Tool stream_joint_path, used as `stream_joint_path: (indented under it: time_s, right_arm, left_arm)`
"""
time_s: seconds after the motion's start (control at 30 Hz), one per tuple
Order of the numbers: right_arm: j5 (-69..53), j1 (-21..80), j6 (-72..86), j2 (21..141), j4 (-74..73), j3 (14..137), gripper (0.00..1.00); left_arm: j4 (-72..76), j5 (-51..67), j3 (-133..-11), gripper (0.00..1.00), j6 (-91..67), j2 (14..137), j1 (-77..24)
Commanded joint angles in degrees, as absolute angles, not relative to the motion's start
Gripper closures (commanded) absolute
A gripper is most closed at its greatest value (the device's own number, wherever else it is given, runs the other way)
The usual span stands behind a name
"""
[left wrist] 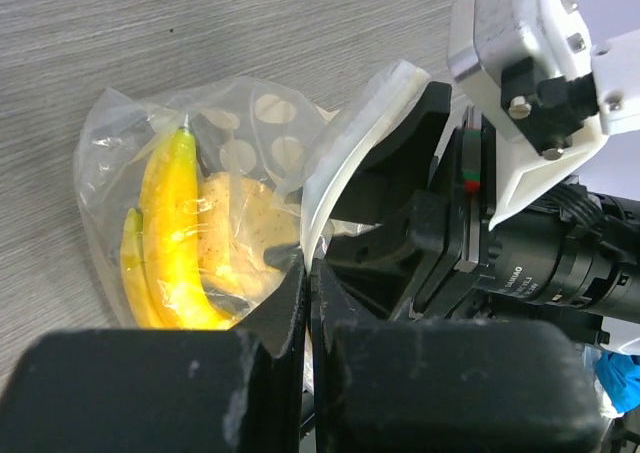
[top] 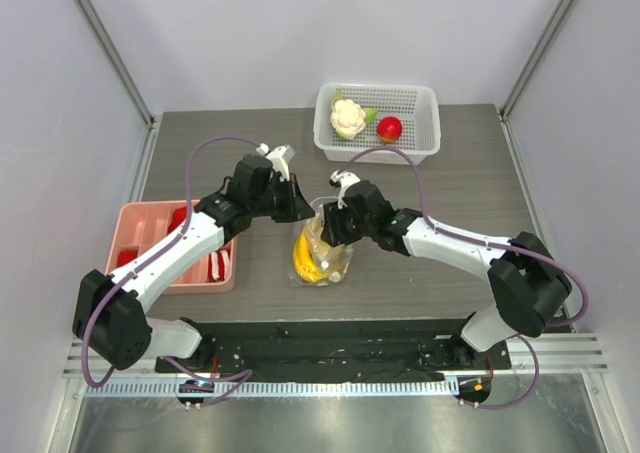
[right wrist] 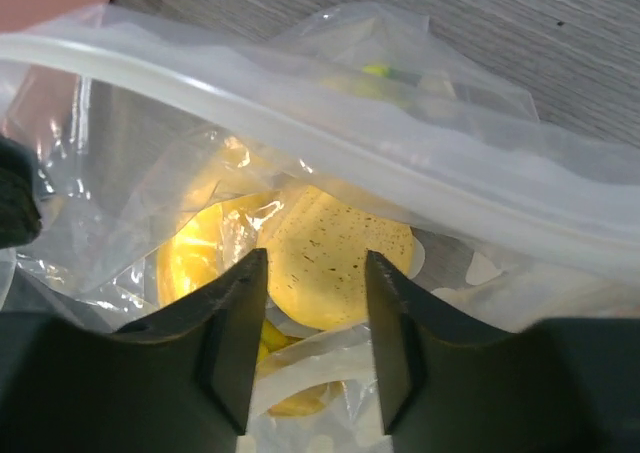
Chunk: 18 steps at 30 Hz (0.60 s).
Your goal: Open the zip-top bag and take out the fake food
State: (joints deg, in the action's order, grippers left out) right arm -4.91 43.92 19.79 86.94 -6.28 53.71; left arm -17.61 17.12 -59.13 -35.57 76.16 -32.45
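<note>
The zip-top bag (top: 320,251) lies mid-table, its mouth held up between both arms. My left gripper (left wrist: 307,269) is shut on the bag's white zip rim (left wrist: 350,123). A yellow banana bunch (left wrist: 172,243) and a speckled yellow-orange round fruit (left wrist: 246,228) show through the plastic. My right gripper (right wrist: 315,273) is open inside the bag's mouth, below the far zip rim (right wrist: 300,143). The round fruit (right wrist: 335,258) lies just beyond its fingertips, untouched as far as I can see. From above, the left gripper (top: 296,206) and right gripper (top: 335,225) meet over the bag.
A white perforated basket (top: 425,123) at the back holds a white cauliflower (top: 348,118) and a red round fruit (top: 390,127). A pink tray (top: 140,223) with red pieces sits at the left, under the left arm. Grey walls close in both sides.
</note>
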Motion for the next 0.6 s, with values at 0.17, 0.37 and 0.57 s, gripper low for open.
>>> stream_joint_path:
  time_s: [0.17, 0.37, 0.57]
  right_arm:
    - [-10.46, 44.21, 15.65, 85.78, -4.22, 51.33, 0.16]
    - [-9.67, 44.21, 15.29, 90.17, -4.40, 51.59, 0.13]
    - [-8.62, 44.12, 16.35, 93.51, -0.36, 49.75, 0.12]
  left_arm:
    - [-17.23, 17.49, -61.26, 1.00, -35.16, 75.59, -32.17]
    - [-17.23, 17.75, -61.35, 1.00, -35.24, 76.20, -32.17]
    - [-17.49, 17.23, -61.26, 1.00, -35.16, 76.11, -32.17]
